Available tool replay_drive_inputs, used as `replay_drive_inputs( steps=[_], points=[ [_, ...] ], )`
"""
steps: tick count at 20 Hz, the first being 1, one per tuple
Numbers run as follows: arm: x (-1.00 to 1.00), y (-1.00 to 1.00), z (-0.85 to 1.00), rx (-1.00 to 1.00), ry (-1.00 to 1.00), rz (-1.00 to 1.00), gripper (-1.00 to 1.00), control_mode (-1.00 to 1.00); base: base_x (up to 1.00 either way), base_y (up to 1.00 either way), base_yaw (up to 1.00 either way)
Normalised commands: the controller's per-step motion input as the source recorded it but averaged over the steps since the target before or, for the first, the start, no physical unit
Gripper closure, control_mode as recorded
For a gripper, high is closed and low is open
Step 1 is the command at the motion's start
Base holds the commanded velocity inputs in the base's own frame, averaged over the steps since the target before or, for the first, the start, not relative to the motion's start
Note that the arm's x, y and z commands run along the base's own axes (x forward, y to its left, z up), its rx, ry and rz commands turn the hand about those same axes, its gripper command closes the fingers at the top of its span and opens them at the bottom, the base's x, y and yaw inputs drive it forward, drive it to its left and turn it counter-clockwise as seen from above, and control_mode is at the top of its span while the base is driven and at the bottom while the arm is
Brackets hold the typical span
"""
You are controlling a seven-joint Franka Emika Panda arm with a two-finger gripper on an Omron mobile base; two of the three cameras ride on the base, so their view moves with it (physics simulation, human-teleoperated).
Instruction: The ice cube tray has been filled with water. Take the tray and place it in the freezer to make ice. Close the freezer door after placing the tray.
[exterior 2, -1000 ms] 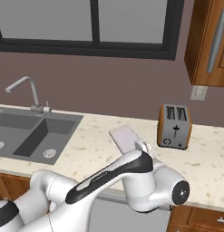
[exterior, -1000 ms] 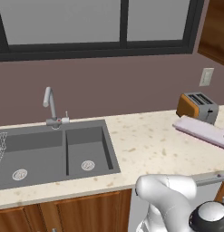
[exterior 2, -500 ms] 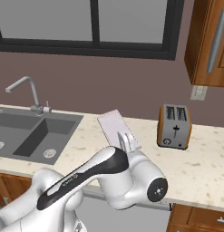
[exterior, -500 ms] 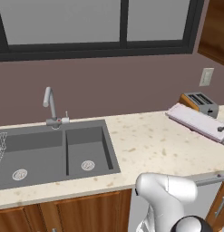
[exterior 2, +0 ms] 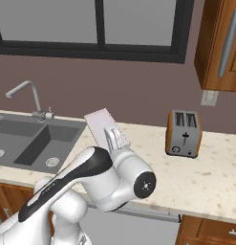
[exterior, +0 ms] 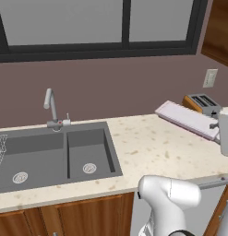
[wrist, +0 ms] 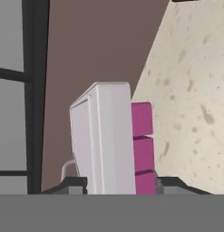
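Note:
The ice cube tray (exterior: 185, 119) is a thin pale lavender slab with a pink-purple underside, held clear of the counter and tilted. My gripper (exterior: 220, 130) is shut on its near end at the right edge of the left base view. In the right base view the tray (exterior 2: 101, 123) sticks up and away from the gripper (exterior 2: 116, 139), above the counter between sink and toaster. The hand view shows the tray (wrist: 108, 140) edge-on between the two dark fingertips (wrist: 75, 183), its pink cells facing the counter. The freezer is out of view.
An orange-and-grey toaster (exterior 2: 184, 134) stands on the speckled counter (exterior: 147, 147) against the wall. A double sink (exterior: 64, 152) with a faucet (exterior: 51, 108) lies to the left. A wooden wall cabinet (exterior 2: 219, 43) hangs at upper right above a wall outlet (exterior 2: 209, 97).
The tray has come up off the counter in the gripper's hold and swung left toward the sink, away from the toaster. The arm has turned with it.

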Motion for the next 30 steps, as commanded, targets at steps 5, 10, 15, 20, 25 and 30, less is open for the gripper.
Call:
replay_drive_inputs(
  steps=[5,10,15,20,25,30],
  points=[
    [0.00,0.33,0.10,0.00,0.00,0.11,1.00,-1.00,0.00,0.00,0.00],
    [0.00,0.12,0.11,0.00,0.00,0.09,1.00,-1.00,0.00,0.00,0.00],
    [0.01,0.00,0.16,0.01,0.02,0.07,1.00,-1.00,0.00,0.00,0.00],
    [0.00,0.00,0.01,0.00,0.00,0.07,1.00,-1.00,0.00,0.00,0.00],
    [0.00,0.00,0.00,0.00,0.00,0.09,1.00,-1.00,0.00,0.00,0.00],
    [0.00,0.00,0.00,0.00,0.00,0.07,1.00,1.00,0.00,0.00,0.05]
  ],
)
